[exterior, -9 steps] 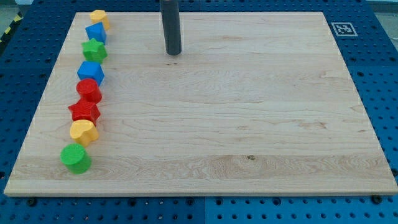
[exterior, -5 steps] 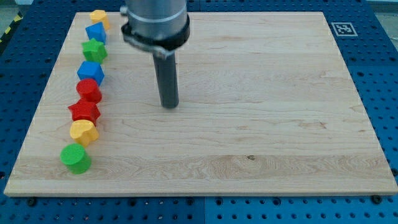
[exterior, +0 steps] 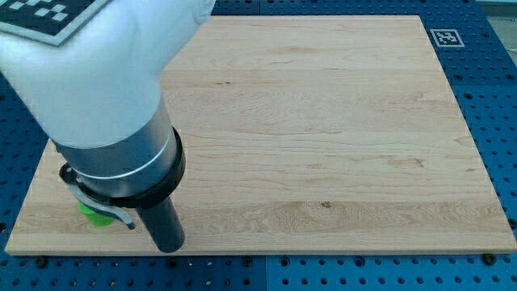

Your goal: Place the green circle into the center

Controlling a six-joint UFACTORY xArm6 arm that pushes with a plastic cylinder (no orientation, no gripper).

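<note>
Green circle [exterior: 95, 213]: mostly hidden under the arm, small, likely light, slides easily.
Tip [exterior: 170, 247]: at its 4 o'clock, just beside.
Pincer: none fitted.
Contact: push its 9 o'clock side.

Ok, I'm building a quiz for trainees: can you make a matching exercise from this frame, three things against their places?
1 my tip
2 green block
3 printed marker

a view's top right, by the board's corner
b mostly hidden under the arm, view's bottom left
c near the board's bottom edge, right of the green block

Pairs: 1-c, 2-b, 3-a
</note>
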